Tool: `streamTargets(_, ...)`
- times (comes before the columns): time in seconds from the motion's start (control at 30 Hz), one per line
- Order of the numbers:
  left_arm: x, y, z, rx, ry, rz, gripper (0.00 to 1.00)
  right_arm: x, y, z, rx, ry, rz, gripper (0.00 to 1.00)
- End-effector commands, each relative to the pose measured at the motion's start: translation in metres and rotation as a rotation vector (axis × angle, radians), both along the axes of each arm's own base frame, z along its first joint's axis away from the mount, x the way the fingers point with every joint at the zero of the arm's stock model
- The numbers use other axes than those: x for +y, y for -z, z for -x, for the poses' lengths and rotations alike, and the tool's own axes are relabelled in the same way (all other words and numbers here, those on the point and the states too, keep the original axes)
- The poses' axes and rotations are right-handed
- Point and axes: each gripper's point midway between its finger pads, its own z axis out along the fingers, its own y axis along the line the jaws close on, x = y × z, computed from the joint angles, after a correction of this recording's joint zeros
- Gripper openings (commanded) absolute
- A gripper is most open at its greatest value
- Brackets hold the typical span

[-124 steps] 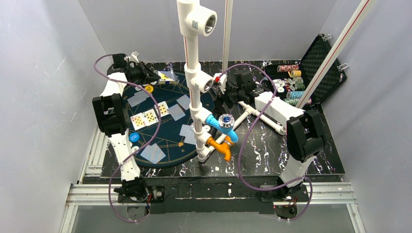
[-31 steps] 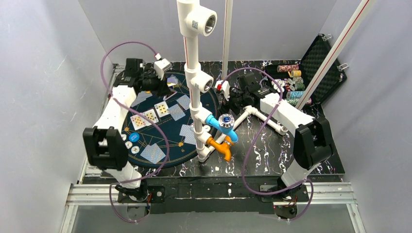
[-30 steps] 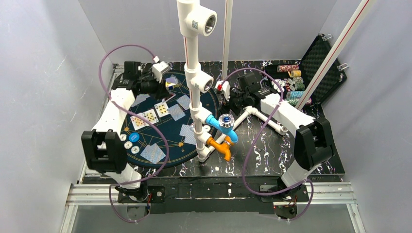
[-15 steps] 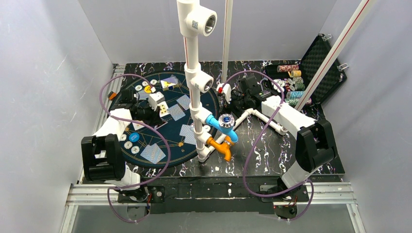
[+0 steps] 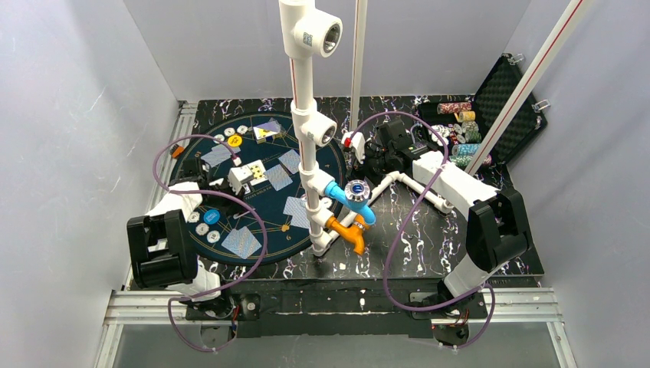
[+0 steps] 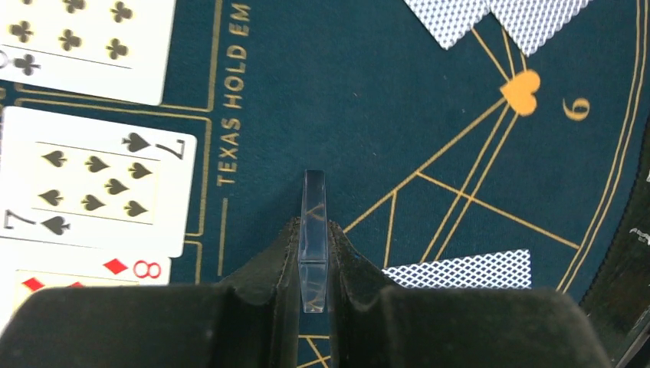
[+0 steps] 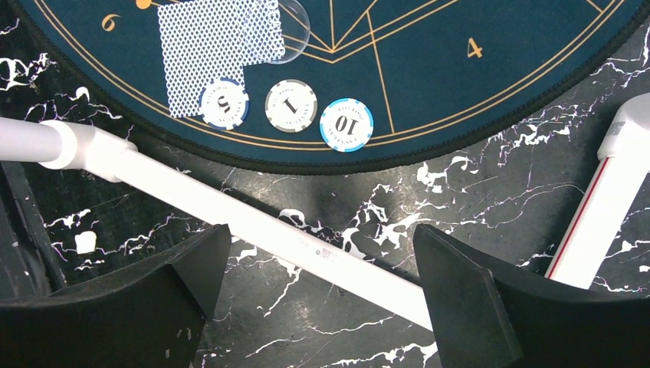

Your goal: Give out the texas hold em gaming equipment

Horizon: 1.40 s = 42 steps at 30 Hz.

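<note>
My left gripper [image 5: 232,181] hangs over the round Texas hold 'em mat [image 5: 268,224], shut on a thin clear plastic piece [image 6: 313,218] that stands edge-on between its fingers [image 6: 276,264]. Below it lie face-up playing cards, a seven of spades [image 6: 92,180], a clubs card [image 6: 84,38] and an eight of diamonds [image 6: 77,274], plus a blue-backed card [image 6: 460,268]. My right gripper [image 7: 322,245] is open above the marble table, with nothing between its fingers. Just beyond it, three poker chips [image 7: 291,106] sit in a row on the mat's edge beside a face-down card [image 7: 215,50].
A white pipe stand [image 5: 310,138] with blue and orange fittings rises from the mat's right side, and its foot bar [image 7: 230,211] crosses under my right gripper. An open black case of chip rolls [image 5: 460,126] sits far right. More chips [image 5: 203,228] lie near left.
My left arm has drawn back from the far edge of the mat towards the near left and now sits over the face-up cards, still shut. The right arm has shifted a little to the right.
</note>
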Motion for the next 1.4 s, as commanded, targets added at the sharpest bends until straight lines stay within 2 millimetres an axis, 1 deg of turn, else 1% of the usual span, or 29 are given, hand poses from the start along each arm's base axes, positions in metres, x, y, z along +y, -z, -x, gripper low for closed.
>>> streamTargets(0.0,-0.005,0.013,0.023,-0.021,0.106,-0.003,0.00,0.001,-0.007,-0.001,-0.024,0.001,-0.009,0.98)
streamTargets(0.07,-0.003,0.020,0.025,-0.025,0.110,-0.014,0.00,0.001,-0.007,-0.002,-0.023,0.002,-0.009,0.98)
streamTargets(0.1,-0.003,0.024,0.026,-0.017,0.113,-0.017,0.04,0.002,-0.006,-0.002,-0.021,0.002,-0.008,0.98)
streamTargets(0.2,0.001,0.030,0.027,0.001,0.106,-0.025,0.22,0.002,-0.008,-0.003,-0.018,0.002,-0.009,0.98)
streamTargets(0.37,0.005,0.030,0.026,0.016,0.099,-0.044,0.40,0.002,-0.007,-0.004,-0.020,0.006,-0.006,0.98)
streamTargets(0.47,0.005,0.025,0.025,0.017,0.096,-0.038,0.48,0.002,-0.006,-0.004,-0.019,0.005,-0.006,0.98)
streamTargets(0.5,0.005,0.023,0.024,0.012,0.094,-0.037,0.53,0.002,-0.006,-0.003,-0.018,0.004,-0.006,0.98)
streamTargets(0.53,0.005,0.021,0.023,0.011,0.091,-0.037,0.55,0.002,-0.006,-0.004,-0.019,0.005,-0.006,0.98)
streamTargets(0.63,0.004,0.010,0.019,0.016,0.069,-0.025,0.74,0.001,-0.007,-0.004,-0.024,0.010,-0.006,0.98)
streamTargets(0.67,0.004,0.005,0.017,0.021,0.056,-0.017,0.76,0.002,-0.008,-0.005,-0.025,0.015,-0.009,0.98)
streamTargets(0.73,0.003,-0.011,0.012,0.033,0.022,0.002,0.93,0.001,-0.010,-0.007,-0.027,0.033,-0.017,0.98)
streamTargets(0.77,0.003,-0.020,0.010,0.035,0.007,0.012,0.97,-0.001,-0.011,-0.010,-0.026,0.051,-0.022,0.98)
streamTargets(0.83,0.003,-0.042,0.001,0.022,-0.041,0.028,0.98,-0.005,-0.015,-0.016,-0.026,0.090,-0.036,0.98)
streamTargets(0.9,0.006,-0.071,-0.014,-0.008,-0.110,0.043,0.98,-0.012,-0.021,-0.025,-0.025,0.140,-0.063,0.98)
streamTargets(0.97,0.009,-0.096,-0.028,0.004,-0.199,0.065,0.98,-0.020,-0.032,-0.034,-0.040,0.190,-0.109,0.98)
streamTargets(1.03,0.012,-0.118,-0.042,0.024,-0.269,0.084,0.98,-0.032,-0.042,-0.044,-0.050,0.264,-0.149,0.98)
streamTargets(1.1,0.019,-0.135,-0.059,0.042,-0.367,0.097,0.98,-0.047,-0.050,-0.053,-0.047,0.339,-0.185,0.98)
streamTargets(1.17,0.025,-0.148,-0.071,0.049,-0.452,0.109,0.98,-0.057,-0.054,-0.057,-0.046,0.396,-0.202,0.98)
streamTargets(1.23,0.026,-0.158,-0.078,0.054,-0.504,0.132,0.98,-0.064,-0.053,-0.056,-0.053,0.437,-0.198,0.98)
streamTargets(1.3,0.028,-0.161,-0.084,0.043,-0.540,0.138,0.98,-0.068,-0.050,-0.053,-0.048,0.467,-0.200,0.98)
streamTargets(1.37,0.030,-0.160,-0.087,0.050,-0.574,0.149,0.98,-0.070,-0.045,-0.047,-0.041,0.483,-0.202,0.98)
